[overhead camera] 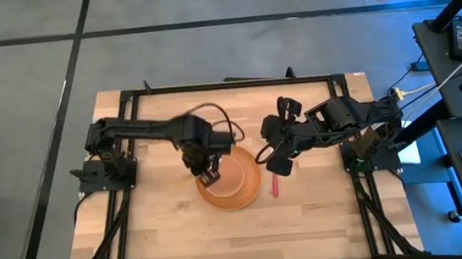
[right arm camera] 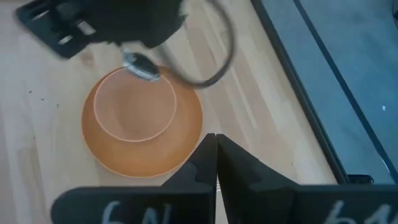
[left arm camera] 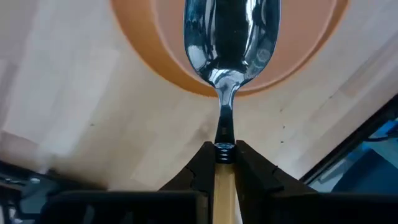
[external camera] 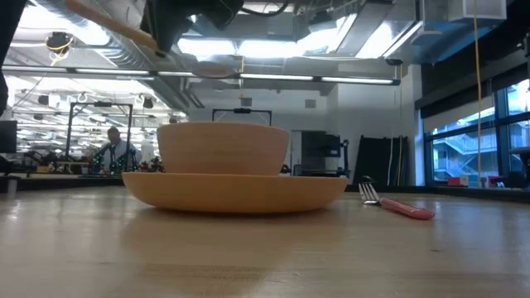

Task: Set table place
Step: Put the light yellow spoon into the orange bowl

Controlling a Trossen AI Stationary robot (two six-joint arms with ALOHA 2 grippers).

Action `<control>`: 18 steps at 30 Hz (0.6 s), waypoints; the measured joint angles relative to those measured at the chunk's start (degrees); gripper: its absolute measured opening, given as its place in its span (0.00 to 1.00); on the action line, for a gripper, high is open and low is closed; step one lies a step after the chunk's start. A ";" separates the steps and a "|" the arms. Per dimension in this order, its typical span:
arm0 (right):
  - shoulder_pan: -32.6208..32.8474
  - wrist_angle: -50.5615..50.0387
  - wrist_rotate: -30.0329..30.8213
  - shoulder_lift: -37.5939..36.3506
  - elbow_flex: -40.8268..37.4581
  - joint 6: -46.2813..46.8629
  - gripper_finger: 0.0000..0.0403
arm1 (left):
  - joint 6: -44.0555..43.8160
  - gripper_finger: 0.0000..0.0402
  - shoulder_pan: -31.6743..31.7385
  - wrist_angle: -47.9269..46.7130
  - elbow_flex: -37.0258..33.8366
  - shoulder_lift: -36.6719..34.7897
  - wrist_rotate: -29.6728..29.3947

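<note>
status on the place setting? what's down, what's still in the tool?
Done: bowl sits on the plate mid-table, and the fork lies on the table beside the plate. In hand: the left tool is shut on the spoon, held over the bowl's rim. The right tool is shut and empty near the fork. Left: laying the spoon down.

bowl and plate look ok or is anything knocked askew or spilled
Nothing stands out. The bowl sits level on the plate, and the fork lies flat on the table beside them. The left gripper holds the spoon above the bowl, not yet placed.
</note>
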 joint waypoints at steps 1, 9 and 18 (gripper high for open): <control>-0.02 0.02 0.09 0.00 0.00 0.00 0.03 | -0.77 0.08 -0.99 0.49 0.00 0.66 0.13; -0.04 0.00 0.24 0.00 0.00 1.22 0.03 | 0.24 0.08 -5.00 5.15 0.00 8.97 2.13; -0.02 0.00 -1.20 0.00 0.00 3.49 0.03 | 6.21 0.08 -2.01 4.66 0.00 14.43 8.44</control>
